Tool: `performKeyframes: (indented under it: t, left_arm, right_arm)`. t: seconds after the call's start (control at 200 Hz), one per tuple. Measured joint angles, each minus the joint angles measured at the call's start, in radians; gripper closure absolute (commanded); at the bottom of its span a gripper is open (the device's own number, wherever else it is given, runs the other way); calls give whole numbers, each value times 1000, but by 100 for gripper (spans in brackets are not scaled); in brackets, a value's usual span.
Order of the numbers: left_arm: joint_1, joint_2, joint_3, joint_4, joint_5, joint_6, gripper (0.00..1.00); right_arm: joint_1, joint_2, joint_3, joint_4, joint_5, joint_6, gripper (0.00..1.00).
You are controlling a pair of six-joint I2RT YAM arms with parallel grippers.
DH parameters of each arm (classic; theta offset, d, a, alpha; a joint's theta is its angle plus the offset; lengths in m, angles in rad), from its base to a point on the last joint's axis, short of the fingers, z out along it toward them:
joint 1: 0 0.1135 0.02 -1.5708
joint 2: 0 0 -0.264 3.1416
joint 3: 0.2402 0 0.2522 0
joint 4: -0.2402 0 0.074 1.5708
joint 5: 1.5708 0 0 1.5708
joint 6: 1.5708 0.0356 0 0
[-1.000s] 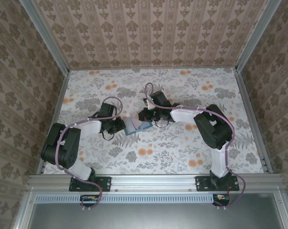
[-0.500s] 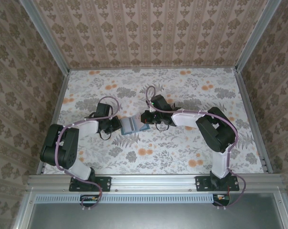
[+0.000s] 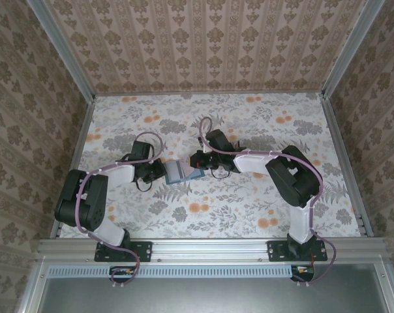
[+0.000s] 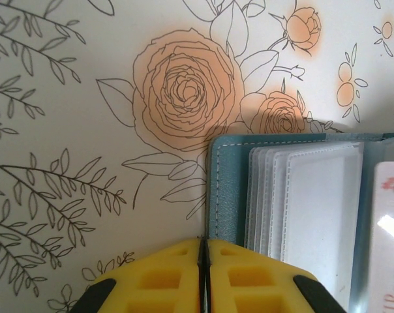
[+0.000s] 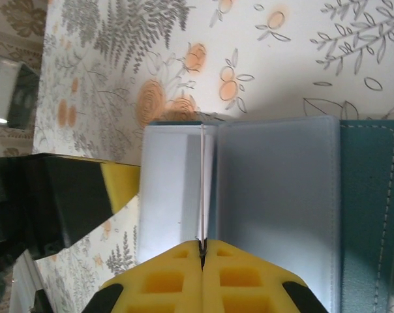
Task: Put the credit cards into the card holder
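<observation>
Your left tool is pinched narrow at the bottom centre of the left wrist frame, its yellow pads a thin gap apart. The stitched teal edge of the card holder runs down to its right pad; you cannot tell if it is gripped. The holder lies open on the floral worktop, mid-frame in the top view, between your two tools. Clear sleeves fan out in the lower right of the left wrist frame. A pale card with pink print is cut off by that frame's right edge. Your right tool sits at the bottom centre of the right wrist frame, pads closed narrow on a thin pale sheet seen edge-on. You cannot tell if the sheet is a card or a sleeve. Pale panels lie on both sides of it, with the teal cover at the right of the frame.
</observation>
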Motion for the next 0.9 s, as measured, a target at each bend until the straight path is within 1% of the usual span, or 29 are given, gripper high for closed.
performKeyframes:
  t: [0.355, 0.745, 0.9]
  left_arm:
    - [1, 0, 0, 0, 0, 2, 89]
    - [1, 0, 0, 0, 2, 2, 89]
    - [1, 0, 0, 1, 3, 2, 89]
  right_arm:
    - [0, 32, 13, 8, -12, 19, 93]
    - [0, 86, 73, 23, -87, 45, 92]
    - [1, 89, 74, 27, -92, 56, 92]
